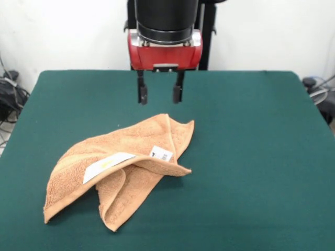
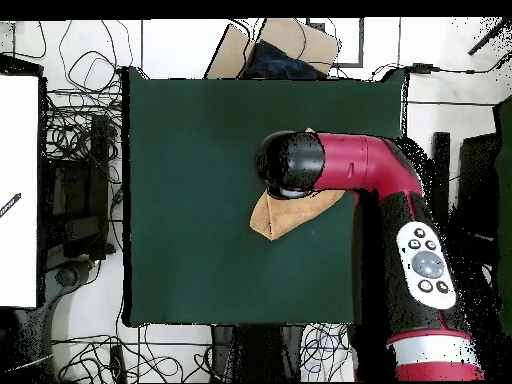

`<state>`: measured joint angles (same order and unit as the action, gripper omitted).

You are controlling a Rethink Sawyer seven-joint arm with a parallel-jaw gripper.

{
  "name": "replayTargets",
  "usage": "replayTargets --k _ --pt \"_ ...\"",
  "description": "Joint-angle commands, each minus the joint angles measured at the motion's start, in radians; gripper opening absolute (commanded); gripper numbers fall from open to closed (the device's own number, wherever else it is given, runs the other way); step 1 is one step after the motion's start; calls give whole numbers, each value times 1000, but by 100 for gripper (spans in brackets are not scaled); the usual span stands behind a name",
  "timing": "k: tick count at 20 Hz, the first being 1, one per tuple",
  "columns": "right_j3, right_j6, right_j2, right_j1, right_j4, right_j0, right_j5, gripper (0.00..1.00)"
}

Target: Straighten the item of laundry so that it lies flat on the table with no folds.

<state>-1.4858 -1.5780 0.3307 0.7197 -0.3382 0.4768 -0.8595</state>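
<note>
The peach-orange towel (image 1: 123, 164) lies crumpled and folded over itself on the green table (image 1: 251, 157), with two white tags (image 1: 107, 164) showing on top. My gripper (image 1: 159, 94) hangs open above the towel, holding nothing. In the overhead view the arm's black wrist (image 2: 290, 163) covers most of the towel (image 2: 280, 215); only its lower part shows, and the gripper itself is hidden.
Cables and equipment (image 2: 75, 160) lie off the table's side. A cardboard box and dark cloth (image 2: 275, 50) sit beyond the table's far edge. The red arm (image 2: 400, 210) runs over the table's side.
</note>
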Motion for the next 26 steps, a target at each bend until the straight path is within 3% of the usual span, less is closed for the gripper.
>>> replayTargets --k 1,14,26 --pt "-43 -106 8 -103 31 -26 11 100" --pt "72 -82 27 -208 34 -46 34 100" --pt "66 -147 3 -168 79 -57 52 100"
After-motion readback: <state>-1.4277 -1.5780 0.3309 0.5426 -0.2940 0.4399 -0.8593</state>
